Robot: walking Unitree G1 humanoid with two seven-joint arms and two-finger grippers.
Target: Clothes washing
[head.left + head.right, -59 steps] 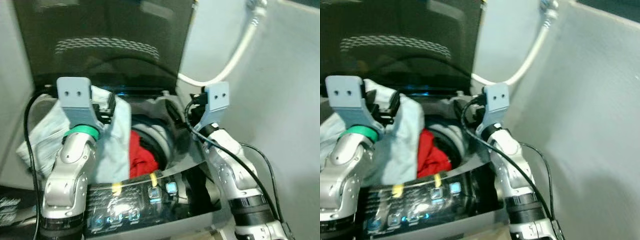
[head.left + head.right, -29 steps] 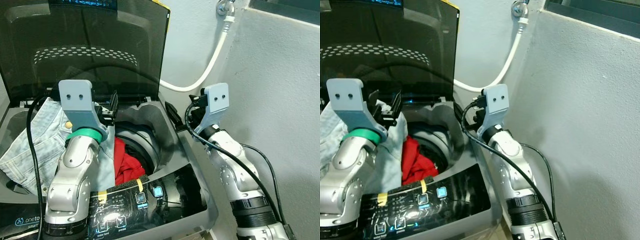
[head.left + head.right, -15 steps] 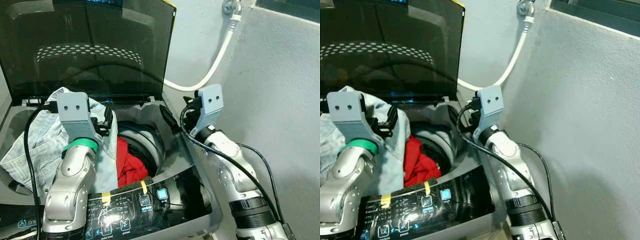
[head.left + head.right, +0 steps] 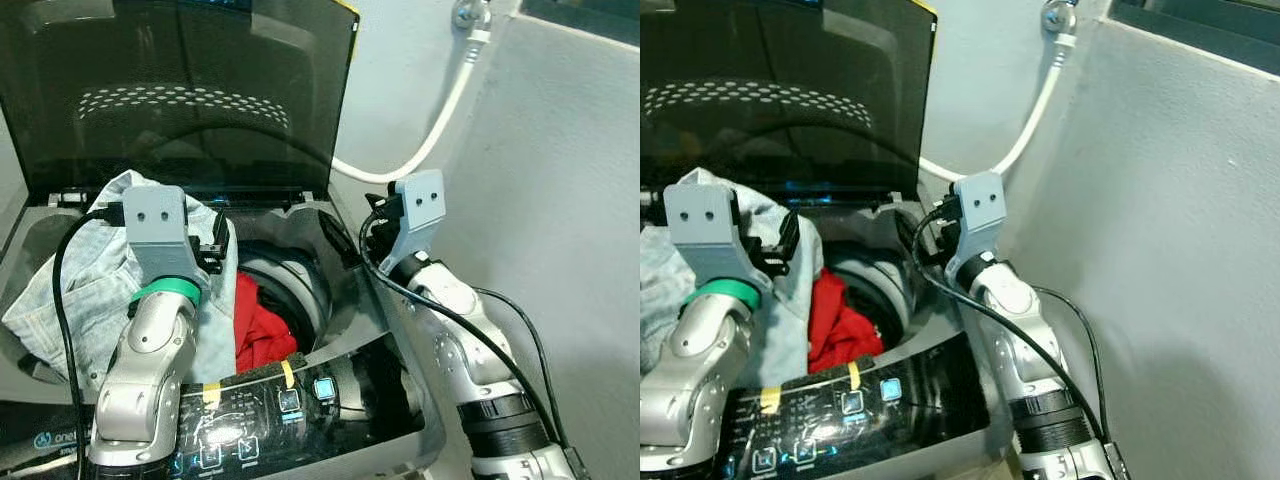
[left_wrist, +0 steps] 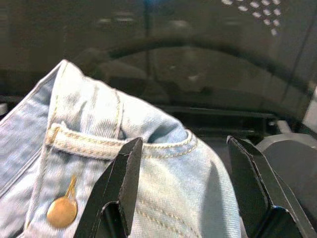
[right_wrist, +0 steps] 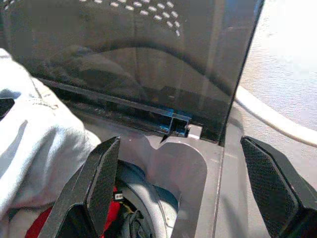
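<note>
Light blue jeans (image 4: pixel 80 280) lie bunched over the left rim of the open top-loading washing machine, with the waistband and brass button (image 5: pixel 62 210) close under my left wrist. My left gripper (image 5: pixel 183 144) is open, its fingers straddling the jeans' waistband over the middle of the drum opening. A red garment (image 4: pixel 255 325) lies inside the drum (image 4: pixel 305 285). My right gripper (image 6: pixel 181 144) is open with nothing in it, raised over the drum's right rear rim (image 4: pixel 375 230).
The dark tinted lid (image 4: pixel 180 90) stands upright behind the drum. A lit control panel (image 4: pixel 290 405) runs along the machine's front edge. A white hose (image 4: pixel 440 120) curves down the grey wall (image 4: pixel 560 200), which stands close on the right.
The camera has shifted and steadied after a blur. The jeans bunch higher around my left wrist than a second ago. Both grippers stay open and have moved.
</note>
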